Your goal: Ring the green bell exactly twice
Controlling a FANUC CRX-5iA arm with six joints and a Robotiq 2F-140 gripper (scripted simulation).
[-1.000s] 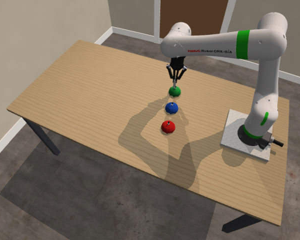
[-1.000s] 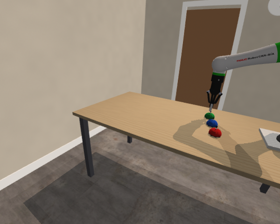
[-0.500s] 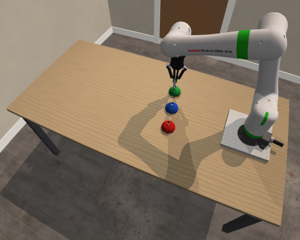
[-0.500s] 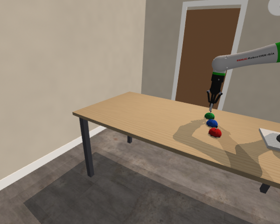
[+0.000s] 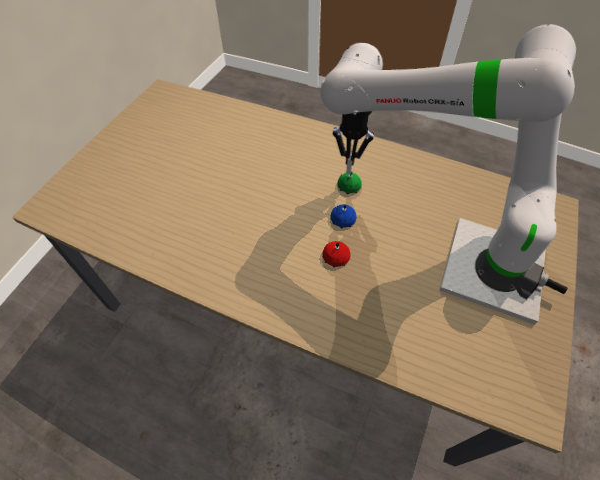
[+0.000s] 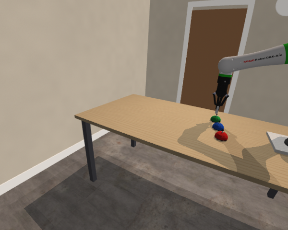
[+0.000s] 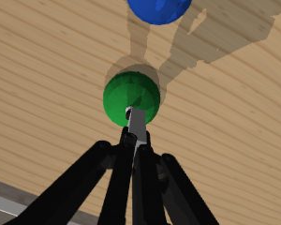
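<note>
A plain indoor room, like an office or test room: beige walls, white baseboard, and a brown door behind the wooden bench, with a wall clock above.

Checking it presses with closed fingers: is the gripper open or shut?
Shut: the gripper has its fingertips pressed together, empty, pointing down at the green bell.
</note>
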